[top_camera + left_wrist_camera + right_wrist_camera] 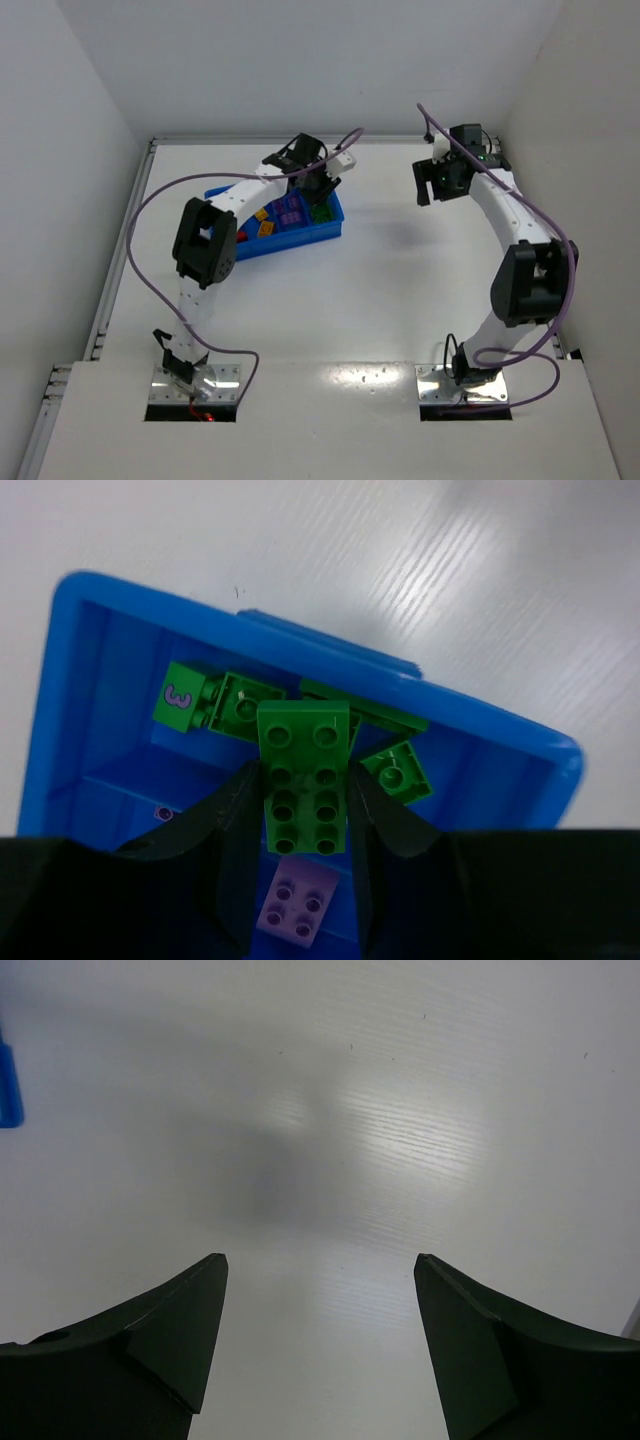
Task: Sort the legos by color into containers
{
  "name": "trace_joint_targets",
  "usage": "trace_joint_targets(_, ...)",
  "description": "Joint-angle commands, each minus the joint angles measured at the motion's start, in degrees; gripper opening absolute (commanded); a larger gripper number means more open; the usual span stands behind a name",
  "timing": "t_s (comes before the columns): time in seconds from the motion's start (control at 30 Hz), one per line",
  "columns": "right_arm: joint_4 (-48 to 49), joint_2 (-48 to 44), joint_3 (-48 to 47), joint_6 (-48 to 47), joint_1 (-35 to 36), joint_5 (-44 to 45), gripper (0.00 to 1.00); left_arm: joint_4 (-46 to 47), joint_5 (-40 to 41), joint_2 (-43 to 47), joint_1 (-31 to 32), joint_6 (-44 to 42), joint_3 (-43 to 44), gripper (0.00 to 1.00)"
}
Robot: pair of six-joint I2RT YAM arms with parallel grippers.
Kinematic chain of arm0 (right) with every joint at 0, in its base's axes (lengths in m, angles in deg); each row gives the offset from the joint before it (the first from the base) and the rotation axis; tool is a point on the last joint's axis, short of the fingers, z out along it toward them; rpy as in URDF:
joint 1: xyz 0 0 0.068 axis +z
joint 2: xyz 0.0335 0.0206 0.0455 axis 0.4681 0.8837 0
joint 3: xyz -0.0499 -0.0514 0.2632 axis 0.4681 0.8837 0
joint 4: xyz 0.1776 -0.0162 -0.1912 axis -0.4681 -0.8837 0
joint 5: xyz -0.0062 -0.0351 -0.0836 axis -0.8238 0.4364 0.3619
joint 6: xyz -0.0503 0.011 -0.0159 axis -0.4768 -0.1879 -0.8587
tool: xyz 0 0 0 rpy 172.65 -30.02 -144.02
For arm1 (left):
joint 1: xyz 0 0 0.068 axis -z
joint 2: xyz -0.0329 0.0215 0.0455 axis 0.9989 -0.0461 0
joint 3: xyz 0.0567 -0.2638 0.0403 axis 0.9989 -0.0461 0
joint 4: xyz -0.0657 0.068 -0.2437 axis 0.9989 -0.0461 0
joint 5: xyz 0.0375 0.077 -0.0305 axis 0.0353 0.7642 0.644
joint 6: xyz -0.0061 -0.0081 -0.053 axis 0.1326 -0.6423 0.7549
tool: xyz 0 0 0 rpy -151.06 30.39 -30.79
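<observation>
Legos lay sorted in the blue tray point(100, 680) beneath my left gripper point(305, 800), which was clamped on a green brick point(304, 740) by its long sides, its long axis running out along my fingers. The other green bricks point(240, 702) sat just ahead of its far end, with a purple brick point(297, 905) below my fingers. My right gripper point(320, 1260) hung spread wide, well apart from the tray.

There is one blue tray point(300, 238). The left wrist view shows five green legos point(303, 770), one numbered 3, and two purple legos point(297, 904). From above, at least two yellow legos point(266, 228) can be made out, the reds too hidden to count
</observation>
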Motion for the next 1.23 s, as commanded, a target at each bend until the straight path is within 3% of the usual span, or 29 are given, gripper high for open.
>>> trace_joint_targets(0.0, -0.2, 0.6, -2.6, 0.2, 0.3, 0.0, 0.76, 0.3, 0.8, -1.2, -0.7, 3.3, 4.6, 0.28)
trace_joint_targets(0.07, -0.2, 0.6, -2.6, 0.2, 0.3, 0.0, 0.76, 0.3, 1.3, -1.8, -1.3, 3.3, 5.1, 0.28)
trace_joint_targets(0.17, -0.2, 1.1, -2.6, -0.3, 0.3, 0.0, 0.77, 0.3, 0.7, -2.7, -1.8, 3.9, 5.6, 0.47)
trace_joint_targets(0.2, -0.2, 1.1, -2.6, -0.3, 0.3, 0.0, 0.77, 0.3, 0.0, -2.7, -1.8, 3.9, 5.1, 0.58)
trace_joint_targets(0.23, -0.2, 1.7, -2.6, -0.3, 0.3, 0.0, 0.77, 0.3, 0.0, -2.7, -1.8, 3.3, 5.1, 0.81)
trace_joint_targets(0.27, -0.2, 1.8, -3.1, -0.3, 0.3, 0.0, 0.77, 0.3, -0.7, -2.7, -2.4, 3.3, 4.6, 0.94)
trace_joint_targets(0.3, -0.2, 2.4, -3.1, -0.3, 0.3, 0.5, 0.77, 0.3, -1.6, -2.7, -2.4, 3.3, 4.6, 0.99)
trace_joint_targets(0.47, 0.3, 3.4, -4.8, -0.3, 2.1, 0.5, 0.77, 2.5, -0.9, 0.3, -4.3, 13.0, 8.3, 0.99)
trace_joint_targets(0.57, 0.9, 4.6, -7.5, 0.3, 3.3, -0.7, 0.77, 2.5, -0.3, 2.5, -6.4, 20.9, 16.1, 0.99)
trace_joint_targets(0.67, 0.9, 6.1, -11.0, 1.0, 4.0, -3.3, 0.77, 0.8, 2.0, 6.6, -8.5, 22.3, 20.3, 0.99)
trace_joint_targets(0.77, 2.1, 8.6, -14.2, 3.3, 4.5, -4.6, 0.79, -1.7, 7.0, 10.7, -10.0, 17.1, 15.9, 0.99)
trace_joint_targets(0.93, 2.9, 14.3, -16.9, 5.4, 5.1, -5.3, 0.80, -4.6, 14.3, 19.5, -14.9, 20.7, -1.1, 0.99)
trace_joint_targets(1.07, 4.0, 16.4, -16.9, 5.4, 5.1, -4.7, 0.80, 0.8, 12.8, 26.7, -23.6, 26.1, -20.2, 0.99)
trace_joint_targets(1.2, 4.5, 17.8, -16.4, 4.3, 5.1, -4.1, 0.80, 4.3, 12.1, 31.0, -29.2, 25.9, -27.7, 0.99)
